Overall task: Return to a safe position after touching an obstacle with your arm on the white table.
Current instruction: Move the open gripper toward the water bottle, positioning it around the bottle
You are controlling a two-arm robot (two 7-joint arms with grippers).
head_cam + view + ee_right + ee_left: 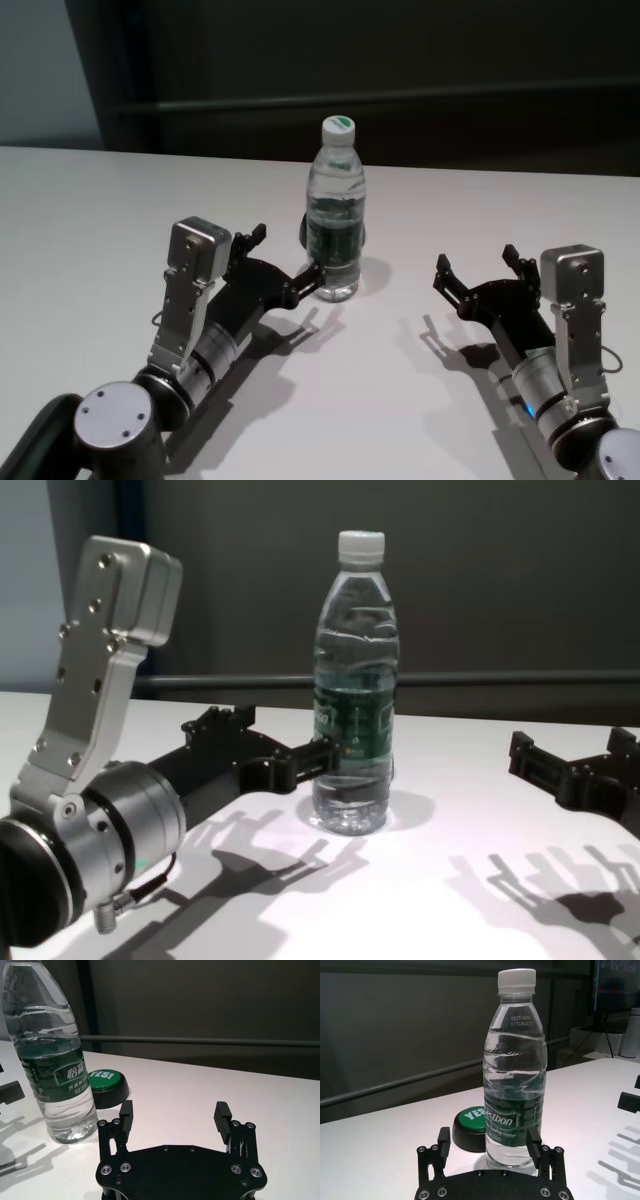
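Head view shows me the bottle (336, 208) standing upright near the middle of the white table (90, 200), with my left gripper (288, 262) pushed in low against its left side and my right gripper (478, 270) held well apart from it on the other side. On the left, the fingers are spread wide and clamp nothing; the right-hand fingertip (327, 752) appears to sit against the green label band, while the other finger points past the bottle into open air. I read that as the contact the task asks for, made with the side of an open tool rather than a grasp, which would explain why the arm comes in at a slant low over the table instead of squarely. The left wrist view agrees: the bottle fills the space just ahead of the open jaws, off toward one finger. My right gripper's jaws are also apart and hold nothing, hovering above bare tabletop, probably idle. The bottle's long axis runs straight up, white cap on top, base flat on the table, with no lean I can detect. Just behind it rests a low black button with a green top (471, 1125), near the base; I cannot tell whether they touch.
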